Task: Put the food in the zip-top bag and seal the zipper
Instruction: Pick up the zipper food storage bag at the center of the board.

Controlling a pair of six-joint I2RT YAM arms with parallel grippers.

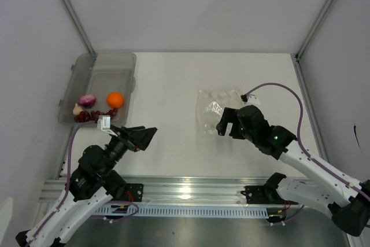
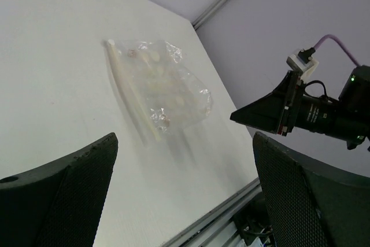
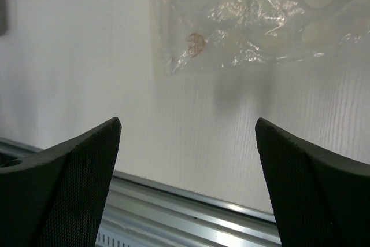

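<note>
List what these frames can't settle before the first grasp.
- zipper: open or sealed unclear in every view; too faint.
- zip-top bag: near corner hidden by the right pincer, top view; cut off by the top edge, right wrist view.
- berries: too small to count, top view only.

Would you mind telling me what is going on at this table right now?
Two robot arms are about to bag some food, and nothing is held yet. The orange, onion, garlic bulb and berries sit in the grey tub at the table's left. The zip-top bag lies on the table just ahead of the open right end effector. The left end effector, also open, hangs near the tub.
</note>
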